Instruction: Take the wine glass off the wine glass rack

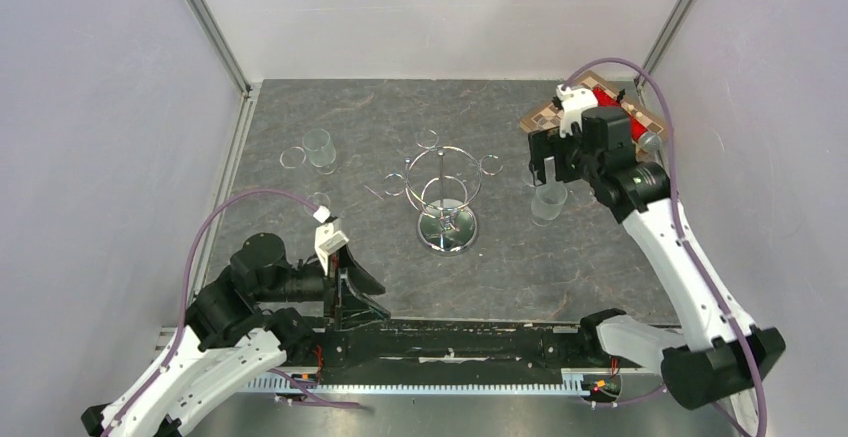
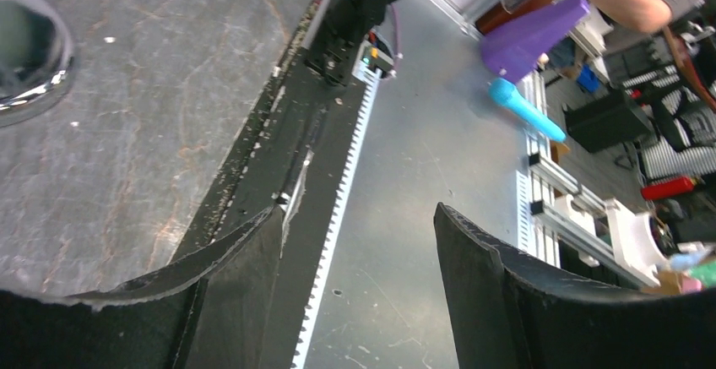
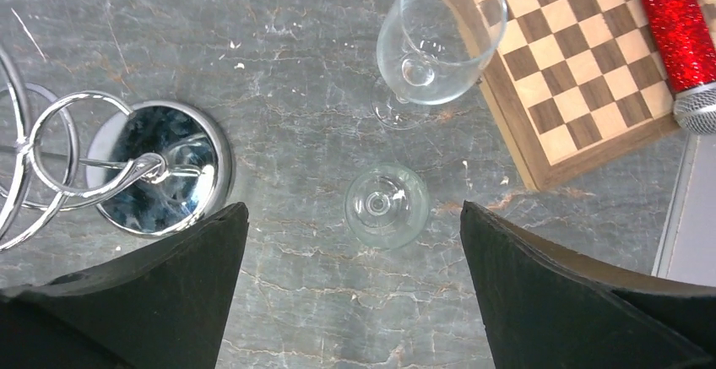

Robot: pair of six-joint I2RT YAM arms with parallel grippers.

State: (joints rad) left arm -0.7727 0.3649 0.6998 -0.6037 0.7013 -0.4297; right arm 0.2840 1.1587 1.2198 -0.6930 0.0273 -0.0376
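The right gripper (image 3: 354, 207) is held spread wide, with nothing grasped or touched, straight above the wine glass (image 3: 387, 204), which is seen end-on between its fingers. The left gripper (image 2: 356, 210) is likewise spread and empty over the near edge. The wine glass is set on the desk, apart from the wine glass rack (image 1: 447, 229), between it and the right edge. Its long axis is vertical, with the open rim seemingly pointed up at the gripper.
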